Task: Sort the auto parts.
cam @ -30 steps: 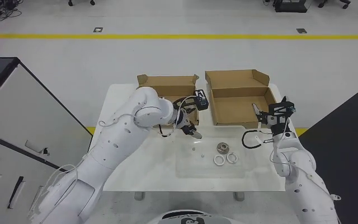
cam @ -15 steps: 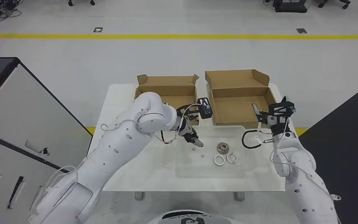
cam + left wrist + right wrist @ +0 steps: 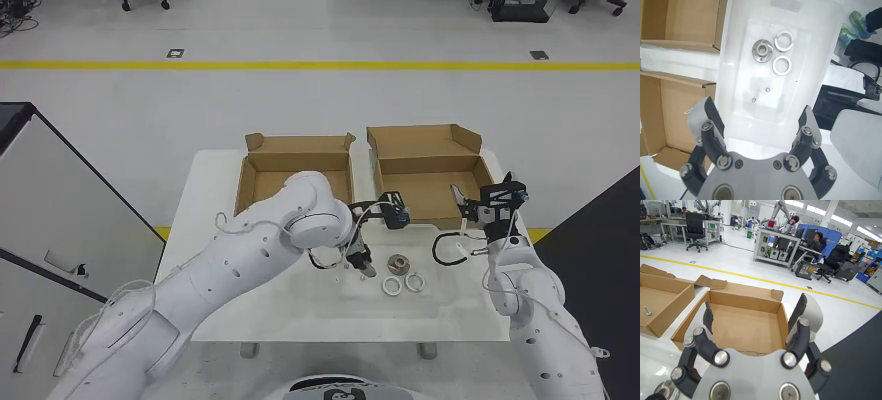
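A clear plastic tray on the white table holds a flanged metal hub, two metal rings and two small screws. My left gripper hangs open over the tray's end near the screws, with nothing between its fingers; in the top view the left gripper is just left of the hub. My right gripper stands open and empty at the near right edge of the right cardboard box. A bolt lies in the left box.
Two open cardboard boxes sit side by side at the back of the table, the left box and the right box. A black cable loops above the table from the right arm's wrist.
My left arm has swung right, from the left box's front edge to over the tray beside the hub. The right arm has stayed still.
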